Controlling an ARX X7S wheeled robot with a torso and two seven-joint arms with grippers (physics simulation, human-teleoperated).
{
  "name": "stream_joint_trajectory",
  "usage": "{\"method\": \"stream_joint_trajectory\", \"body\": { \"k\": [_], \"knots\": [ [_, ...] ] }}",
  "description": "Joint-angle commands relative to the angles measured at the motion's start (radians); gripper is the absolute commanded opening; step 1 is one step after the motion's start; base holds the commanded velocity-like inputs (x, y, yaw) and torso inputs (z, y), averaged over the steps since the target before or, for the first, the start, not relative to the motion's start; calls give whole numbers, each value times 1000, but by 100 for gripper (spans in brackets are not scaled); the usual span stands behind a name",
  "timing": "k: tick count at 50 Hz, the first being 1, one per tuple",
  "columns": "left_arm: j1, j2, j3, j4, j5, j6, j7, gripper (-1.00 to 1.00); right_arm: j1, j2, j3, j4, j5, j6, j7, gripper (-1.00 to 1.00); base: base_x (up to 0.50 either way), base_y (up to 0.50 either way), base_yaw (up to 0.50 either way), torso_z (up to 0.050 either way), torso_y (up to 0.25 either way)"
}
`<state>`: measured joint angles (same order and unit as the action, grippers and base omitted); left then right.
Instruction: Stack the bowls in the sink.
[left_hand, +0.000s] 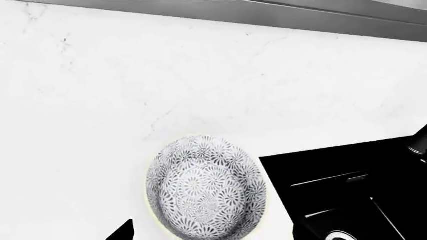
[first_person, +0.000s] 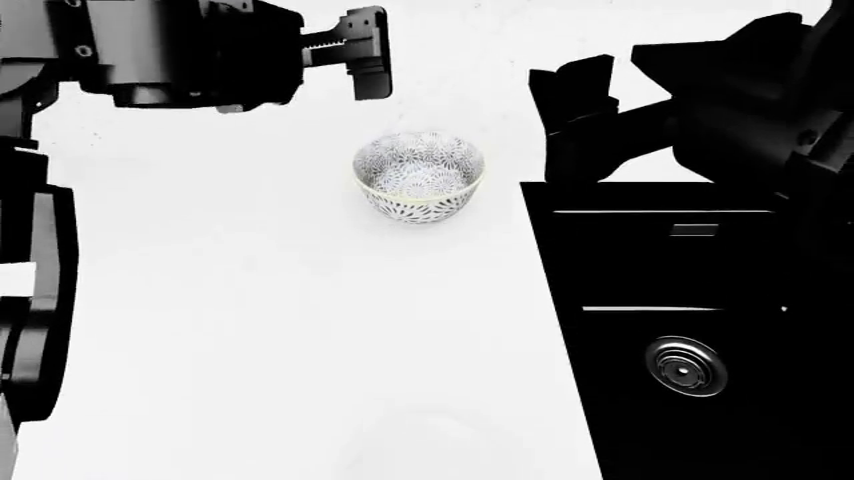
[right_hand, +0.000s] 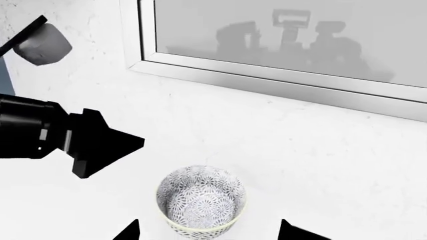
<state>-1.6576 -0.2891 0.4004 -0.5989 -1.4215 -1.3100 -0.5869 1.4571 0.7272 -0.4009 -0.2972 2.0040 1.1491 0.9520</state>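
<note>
The grey-black floral bowl stands upright on the white counter, just left of the black sink with its steel drain. My left gripper hangs open above the counter, behind and left of that bowl. In the left wrist view the bowl lies between the spread tips of the left gripper, at a distance. My right gripper hovers open over the sink's back left corner. It faces the bowl, which shows beyond the right gripper. A faint round outline near the counter's front may be the plain white bowl.
The sink is a deep black basin, and part of the dark faucet shows at its edge. A window frame runs along the wall behind the counter. My left arm reaches across the right wrist view.
</note>
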Motion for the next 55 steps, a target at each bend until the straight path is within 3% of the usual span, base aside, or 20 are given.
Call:
{"method": "stream_joint_trajectory", "body": {
  "k": [1,10,18,23,33,42,55],
  "knots": [
    [-60,12,-12,-109,-27,-33,-51,100,-6,0,-13,5,-18,6,-9,100,0,0,0,0,0],
    [-74,5,18,-132,13,-9,-44,100,-18,3,-14,6,-30,2,-20,100,0,0,0,0,0],
    [-69,1,54,-91,22,-22,35,100,-24,-4,-20,11,-48,-1,-31,100,0,0,0,0,0],
    [-95,-10,143,-70,122,13,90,100,-23,-7,-26,13,-49,0,-33,100,0,0,0,0,0],
    [-173,30,178,-321,146,-4,202,100,-22,-11,-36,21,-61,3,-44,100,0,0,0,0,0],
    [-182,45,247,-379,213,27,266,100,-32,-2,-33,19,-61,-2,-54,100,0,0,0,0,0],
    [-135,67,189,-476,174,81,279,100,-63,-2,-37,19,-93,-11,-74,100,0,0,0,0,0]
  ]
}}
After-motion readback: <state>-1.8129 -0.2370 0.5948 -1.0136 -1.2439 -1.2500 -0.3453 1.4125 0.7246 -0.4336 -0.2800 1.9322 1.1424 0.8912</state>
